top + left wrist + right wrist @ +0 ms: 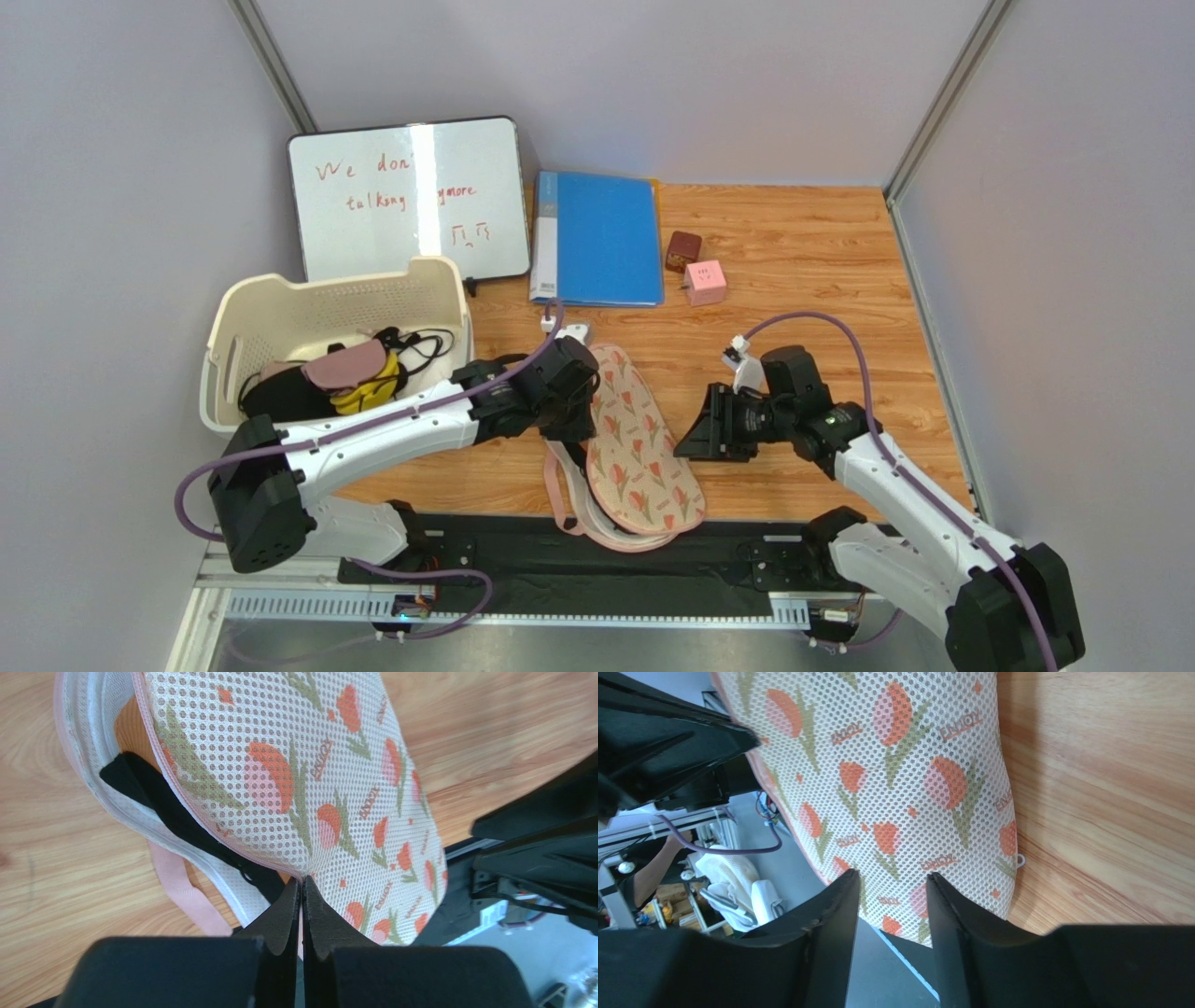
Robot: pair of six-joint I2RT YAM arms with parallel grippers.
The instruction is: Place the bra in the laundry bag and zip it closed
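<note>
The laundry bag (638, 448), a mesh pouch printed with red flowers, lies between the two arms near the table's front edge. In the left wrist view its top flap (316, 777) is lifted off the white lower half. In the gap show a bit of the orange bra (130, 728) and its black strap (161, 805). My left gripper (302, 882) is shut on the flap's pink zip edge, at the bag's left side (582, 406). My right gripper (892, 876) stands open at the bag's right edge (697, 427), with the printed mesh (913, 777) just beyond its tips.
A cream basket (239, 315) with pink, yellow and black garments stands at the left. A whiteboard (407, 196), a blue folder (599, 238) and two small boxes (694, 266) lie at the back. The bag's pink loop (558, 490) trails toward the black base rail (561, 553).
</note>
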